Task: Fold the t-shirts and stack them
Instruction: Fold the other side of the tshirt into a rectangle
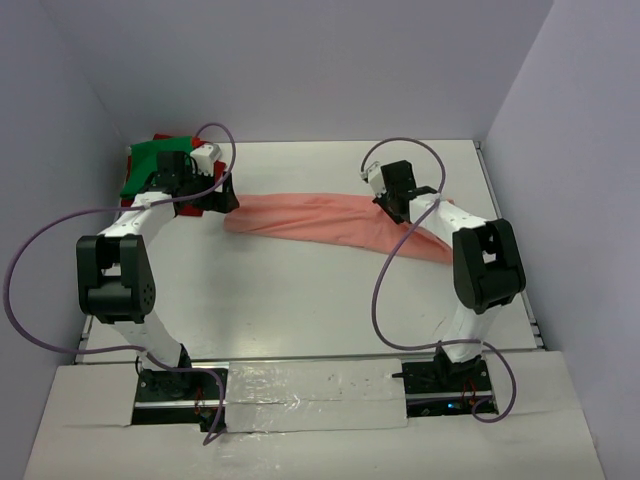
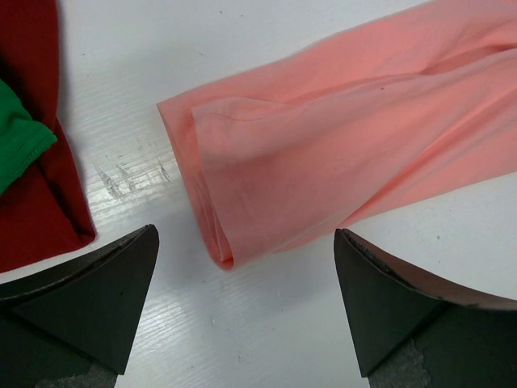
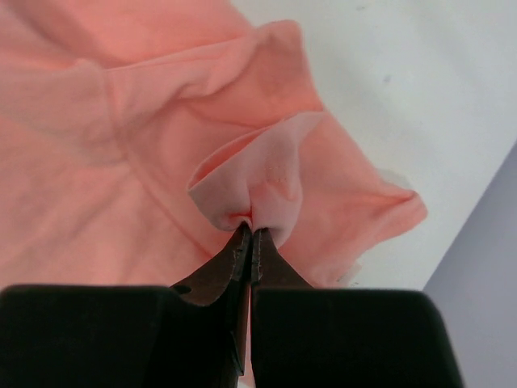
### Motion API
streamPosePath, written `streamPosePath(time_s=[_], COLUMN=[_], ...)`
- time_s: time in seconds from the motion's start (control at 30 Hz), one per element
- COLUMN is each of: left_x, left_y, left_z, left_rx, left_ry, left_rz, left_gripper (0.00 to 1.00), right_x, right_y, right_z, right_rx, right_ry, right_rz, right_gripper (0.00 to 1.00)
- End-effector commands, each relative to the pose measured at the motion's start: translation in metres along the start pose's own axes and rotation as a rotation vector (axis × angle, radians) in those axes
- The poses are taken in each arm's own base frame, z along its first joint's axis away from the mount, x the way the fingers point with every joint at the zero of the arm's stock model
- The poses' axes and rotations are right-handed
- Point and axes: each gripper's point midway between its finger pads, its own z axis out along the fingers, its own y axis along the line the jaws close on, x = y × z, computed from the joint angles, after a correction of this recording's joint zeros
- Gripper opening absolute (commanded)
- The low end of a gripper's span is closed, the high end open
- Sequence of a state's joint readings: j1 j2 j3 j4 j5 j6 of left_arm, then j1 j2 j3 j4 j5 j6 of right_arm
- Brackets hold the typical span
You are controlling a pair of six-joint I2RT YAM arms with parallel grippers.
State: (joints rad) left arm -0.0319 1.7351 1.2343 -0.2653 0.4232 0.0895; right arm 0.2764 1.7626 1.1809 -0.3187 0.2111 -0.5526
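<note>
Salmon-pink t-shirt (image 1: 330, 221) lies as a long band, apparently doubled.

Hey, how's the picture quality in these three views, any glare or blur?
Top external view: even, soft light, sharp, only faint shadows. Left wrist view: glare sheen on the table beside the pink t-shirt. Right wrist view: right tool underexposed, nearly featureless black.

From above, your left arm (image 1: 150, 205) covers much of the green shirt (image 1: 143, 165), and your right arm (image 1: 440, 215) hides the pink shirt's (image 1: 320, 220) right end. At the left wrist, the dark red shirt (image 2: 36, 194) runs off the frame's left edge. The right end effector's (image 3: 246, 234) closed tips swallow the pinched fold.
</note>
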Motion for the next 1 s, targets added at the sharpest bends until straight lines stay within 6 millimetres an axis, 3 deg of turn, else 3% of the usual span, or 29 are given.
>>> streamPosePath(time_s=[0.0,0.4,0.47,0.5,0.6,0.63,0.73,0.97], left_x=[-0.026,-0.022,-0.021,-0.021,-0.021,-0.021,-0.026,-0.048], left_y=[-0.008,-0.009,-0.008,-0.007,-0.009,-0.009,-0.016,-0.056], left_z=[-0.012,-0.007,-0.007,-0.007,-0.008,-0.009,-0.014,-0.040], left_rx=[0.015,0.025,0.019,0.018,0.017,0.018,0.044,0.108], left_ry=[-0.083,-0.072,-0.070,-0.070,-0.075,-0.078,-0.107,-0.265], left_rz=[0.038,0.028,0.028,0.028,0.030,0.032,0.045,0.159], left_gripper=[0.99,0.99,0.99,0.99,0.99,0.99,0.99,0.99], right_x=[-0.009,0.037,0.044,0.049,0.060,0.062,0.057,0.014], right_y=[-0.041,-0.098,-0.103,-0.107,-0.120,-0.124,-0.127,-0.111], right_z=[0.003,0.001,0.002,0.004,0.006,0.005,0.000,-0.050], right_rx=[0.145,0.293,0.305,0.315,0.381,0.404,0.391,0.258], right_ry=[0.003,0.096,0.111,0.118,0.138,0.139,0.078,-0.172], right_rz=[0.100,0.205,0.216,0.227,0.228,0.237,0.269,0.362], right_gripper=[0.00,0.02,0.17,0.37,0.77,0.80,0.81,0.62])
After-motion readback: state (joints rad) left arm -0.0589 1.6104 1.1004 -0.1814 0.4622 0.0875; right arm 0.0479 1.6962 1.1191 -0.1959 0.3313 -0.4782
